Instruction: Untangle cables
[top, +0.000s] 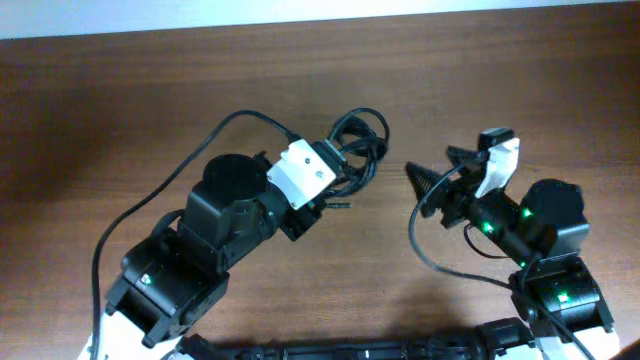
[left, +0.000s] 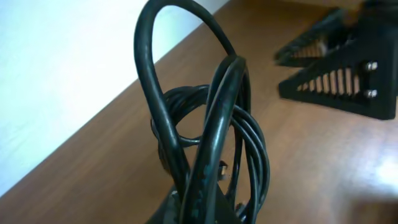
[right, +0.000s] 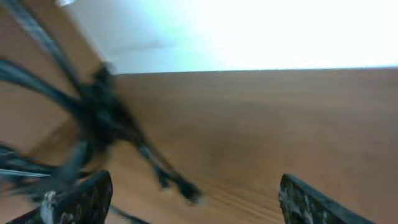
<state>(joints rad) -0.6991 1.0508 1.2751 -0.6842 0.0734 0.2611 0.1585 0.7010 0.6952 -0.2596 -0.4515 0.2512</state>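
The cables (top: 364, 132) are thin black cords bunched in a knotted loop at the table's middle. My left gripper (top: 345, 162) is shut on the near side of the bundle. In the left wrist view the cables (left: 186, 124) rise in tall loops straight out of the left gripper (left: 208, 211). My right gripper (top: 430, 165) stands open a little to the right of the bundle, its fingers pointing at it with nothing between them. In the right wrist view the right gripper (right: 196, 205) is wide open. The blurred cables (right: 99, 118) lie ahead on the left, one plug end (right: 186, 190) trailing toward the gap.
The wooden table (top: 520, 80) runs to a white wall at the back. A thicker black arm cable (top: 170, 180) arcs over the left arm and another (top: 430, 250) loops beside the right arm. The right gripper (left: 336, 68) shows in the left wrist view.
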